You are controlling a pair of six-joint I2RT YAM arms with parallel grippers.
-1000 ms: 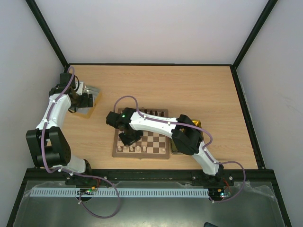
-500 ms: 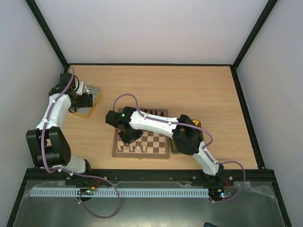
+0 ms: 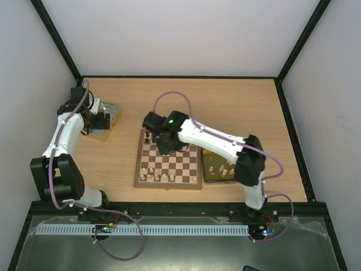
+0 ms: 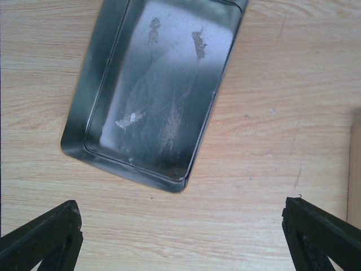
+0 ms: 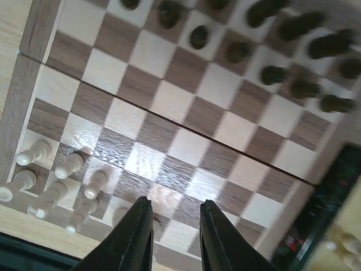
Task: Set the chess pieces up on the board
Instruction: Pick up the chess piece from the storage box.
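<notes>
Wooden board [image 3: 175,164] lies under our right gripper [image 5: 172,228], jaws narrowly parted, holding nothing. Our left gripper [image 4: 180,206] gapes wide, empty.

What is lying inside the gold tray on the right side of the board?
Several pale cream chess pieces lie loose in the gold tray. I cannot count them: they are tiny, and the right arm covers the tray's right part.
</notes>
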